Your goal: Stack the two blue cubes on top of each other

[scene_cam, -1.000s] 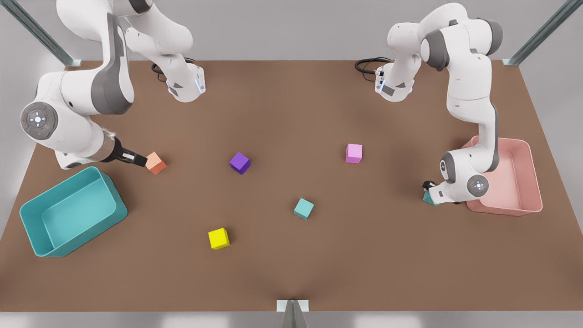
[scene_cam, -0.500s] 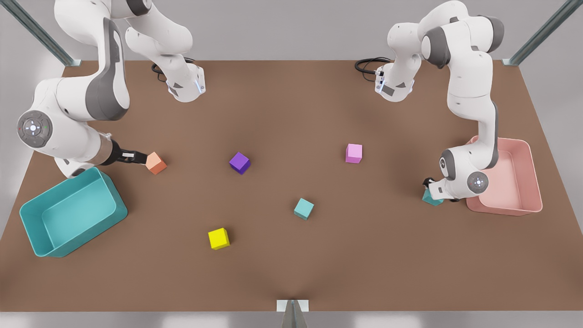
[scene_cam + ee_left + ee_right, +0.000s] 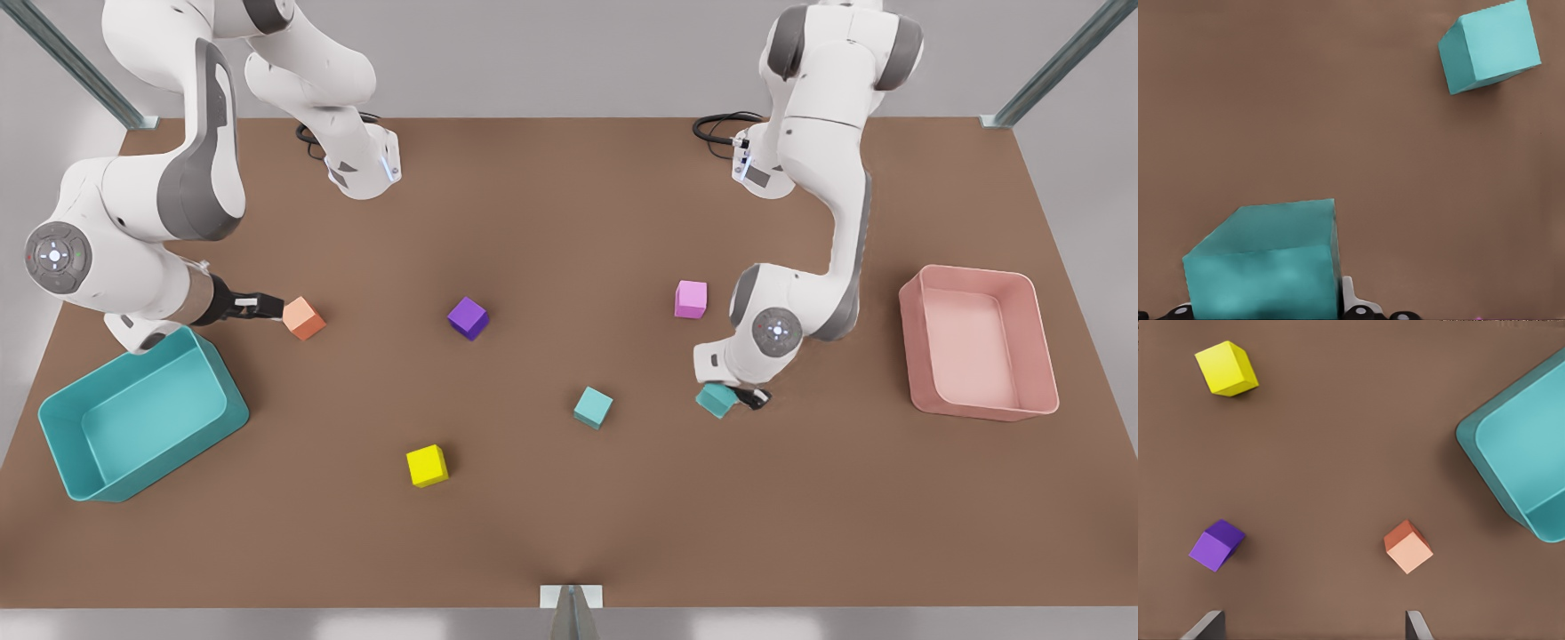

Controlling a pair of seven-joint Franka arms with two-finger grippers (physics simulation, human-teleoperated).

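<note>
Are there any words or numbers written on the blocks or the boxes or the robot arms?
None: no words, numbers or brand names can be read.
The held blue cube, the other blue cube, the purple cube, the yellow cube, the orange cube and the pink cube are plain.
The teal bin and pink bin are plain too.

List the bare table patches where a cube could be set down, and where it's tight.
Free: table near edge, below yellow cube; far strip between the arm bases; between pink cube and pink bin. Tight: around the free blue cube, where left gripper carries the held blue cube.
</note>
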